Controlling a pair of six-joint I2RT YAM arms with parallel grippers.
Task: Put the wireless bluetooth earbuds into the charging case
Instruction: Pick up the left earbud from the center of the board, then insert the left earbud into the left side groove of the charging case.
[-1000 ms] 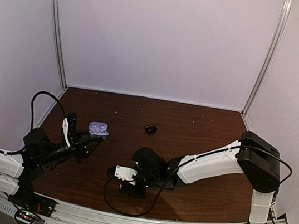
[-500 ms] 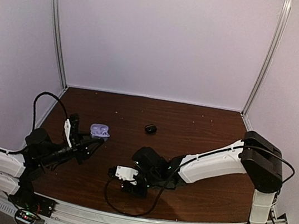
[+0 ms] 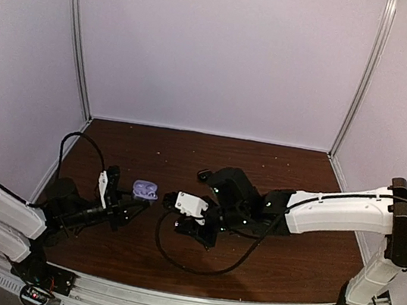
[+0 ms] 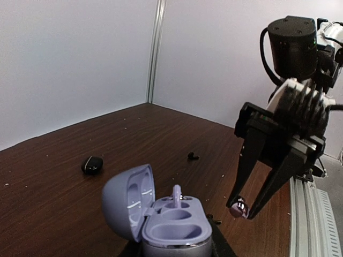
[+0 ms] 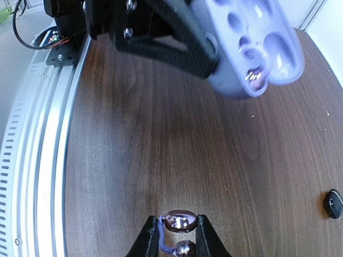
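An open lavender charging case [image 4: 172,227] sits in my left gripper [image 4: 174,250], which is shut on its base; the lid [image 4: 126,206] stands up on the left. One lavender earbud [image 4: 177,194] rests in the far socket with its stem up. My right gripper [image 4: 239,210] hangs just right of the case, shut on a shiny lavender-silver earbud [image 5: 180,221] above the table. From above, the case [image 3: 145,188] and right gripper [image 3: 171,200] are close together, left of centre. A tiny black earbud [image 4: 192,156] lies on the table beyond them.
A closed black case [image 3: 205,174] lies on the brown table [image 3: 285,172] behind the right arm and shows in the wrist views too [image 4: 92,164] [image 5: 334,203]. White walls enclose three sides. A metal rail [image 5: 32,160] runs along the near edge.
The right arm has swung from the near edge up to the case while its jaws closed on the earbud. The left arm carried the open case a little rightward.
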